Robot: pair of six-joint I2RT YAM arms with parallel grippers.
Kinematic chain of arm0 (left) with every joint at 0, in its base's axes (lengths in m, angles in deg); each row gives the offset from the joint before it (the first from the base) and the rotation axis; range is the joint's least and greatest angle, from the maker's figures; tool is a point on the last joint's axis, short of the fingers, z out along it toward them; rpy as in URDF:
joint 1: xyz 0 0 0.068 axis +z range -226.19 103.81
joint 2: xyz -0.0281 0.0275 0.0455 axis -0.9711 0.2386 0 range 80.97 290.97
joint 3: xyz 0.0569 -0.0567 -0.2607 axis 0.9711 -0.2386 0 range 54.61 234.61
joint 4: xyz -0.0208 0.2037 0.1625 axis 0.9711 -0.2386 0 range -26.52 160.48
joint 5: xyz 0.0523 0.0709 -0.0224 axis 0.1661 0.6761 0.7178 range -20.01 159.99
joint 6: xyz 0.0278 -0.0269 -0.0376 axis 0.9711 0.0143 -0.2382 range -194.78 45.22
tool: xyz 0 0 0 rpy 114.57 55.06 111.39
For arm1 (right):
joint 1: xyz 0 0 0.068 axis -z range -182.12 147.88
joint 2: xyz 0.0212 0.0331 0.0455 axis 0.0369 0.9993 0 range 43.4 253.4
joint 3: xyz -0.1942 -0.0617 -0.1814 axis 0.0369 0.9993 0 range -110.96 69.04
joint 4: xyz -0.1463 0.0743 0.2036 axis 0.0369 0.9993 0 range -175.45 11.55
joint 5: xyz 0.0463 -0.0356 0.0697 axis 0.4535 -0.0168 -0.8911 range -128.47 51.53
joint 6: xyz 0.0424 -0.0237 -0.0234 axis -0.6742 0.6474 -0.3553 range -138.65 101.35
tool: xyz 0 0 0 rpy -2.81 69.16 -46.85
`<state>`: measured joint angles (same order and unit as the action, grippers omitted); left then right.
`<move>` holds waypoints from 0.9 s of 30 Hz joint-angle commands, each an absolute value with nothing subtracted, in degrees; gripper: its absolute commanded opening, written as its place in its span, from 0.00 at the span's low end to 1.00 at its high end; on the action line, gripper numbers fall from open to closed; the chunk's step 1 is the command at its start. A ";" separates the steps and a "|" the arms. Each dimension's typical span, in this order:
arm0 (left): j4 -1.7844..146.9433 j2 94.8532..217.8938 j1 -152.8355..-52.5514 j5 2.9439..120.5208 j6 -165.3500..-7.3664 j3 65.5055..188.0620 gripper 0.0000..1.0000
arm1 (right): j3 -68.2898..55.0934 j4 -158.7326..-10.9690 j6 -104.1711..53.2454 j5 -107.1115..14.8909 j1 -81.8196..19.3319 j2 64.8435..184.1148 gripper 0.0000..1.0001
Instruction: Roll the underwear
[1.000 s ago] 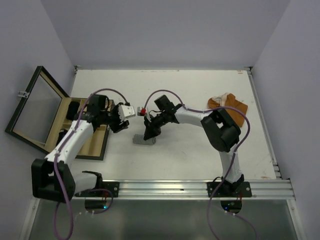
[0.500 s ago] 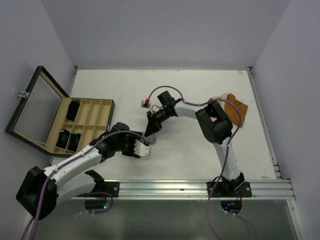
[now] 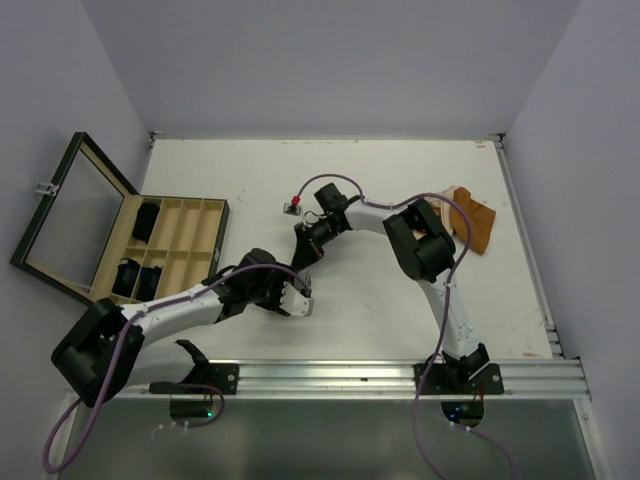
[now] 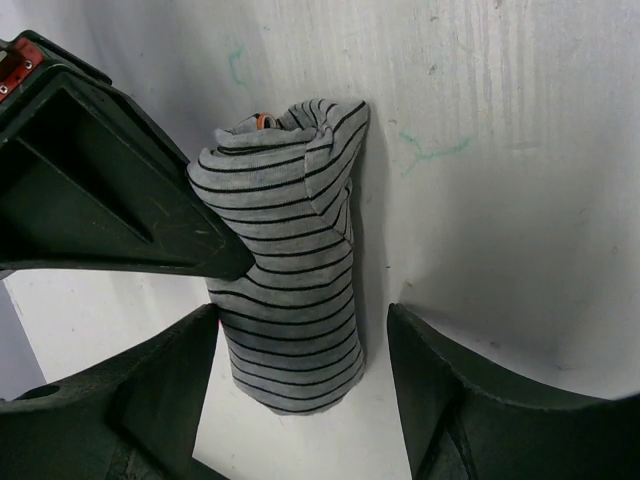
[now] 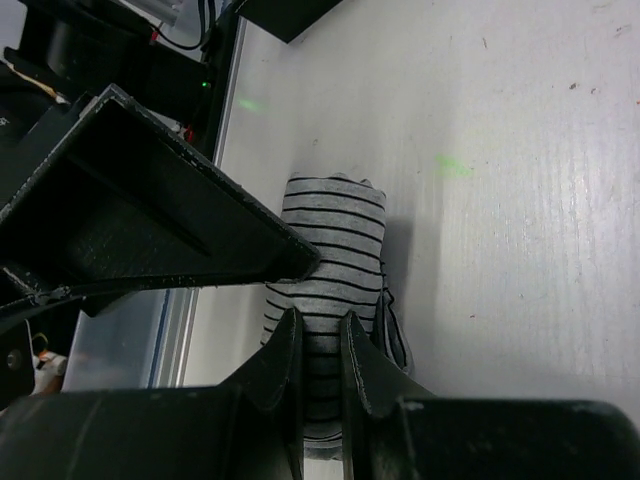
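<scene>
White table [image 3: 400,180], left gripper [image 4: 300,318] low in frame with jaws open astride the near end of the rolled grey striped underwear [image 4: 285,240] at centre, right gripper [image 5: 320,318] jaws nearly together, tips on the roll.

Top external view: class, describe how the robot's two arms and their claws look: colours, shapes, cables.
The left arm and the right arm both have white tubular links, bulky black joints and black bases. A loose purple cable loops along each. The left claw and the right claw are black, with flat, wedge-shaped fingers.
</scene>
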<state>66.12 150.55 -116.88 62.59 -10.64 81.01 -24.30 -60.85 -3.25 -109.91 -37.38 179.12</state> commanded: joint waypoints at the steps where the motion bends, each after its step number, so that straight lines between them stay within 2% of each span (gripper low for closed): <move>1: 73.28 153.12 -117.94 63.93 -8.86 80.02 0.71 | -22.02 -55.04 -0.10 -94.46 -38.42 186.31 0.00; 14: 72.41 160.59 -117.94 63.06 -12.28 81.86 0.61 | -22.02 -52.49 0.60 -94.28 -39.90 188.33 0.00; 23: 60.38 165.52 -117.59 59.89 -17.65 88.36 0.55 | -17.98 -52.05 5.43 -93.75 -43.69 187.01 0.00; 26: 56.51 166.75 -117.59 58.84 -17.65 89.15 0.45 | -18.24 -51.78 4.91 -93.23 -43.51 186.05 0.18; 27: 54.76 167.01 -117.59 58.66 -17.56 89.16 0.40 | -18.33 -51.96 5.08 -92.70 -43.34 184.57 0.27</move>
<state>61.02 162.61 -117.84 62.64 -15.64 89.84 -23.34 -56.98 -2.53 -111.57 -37.01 180.78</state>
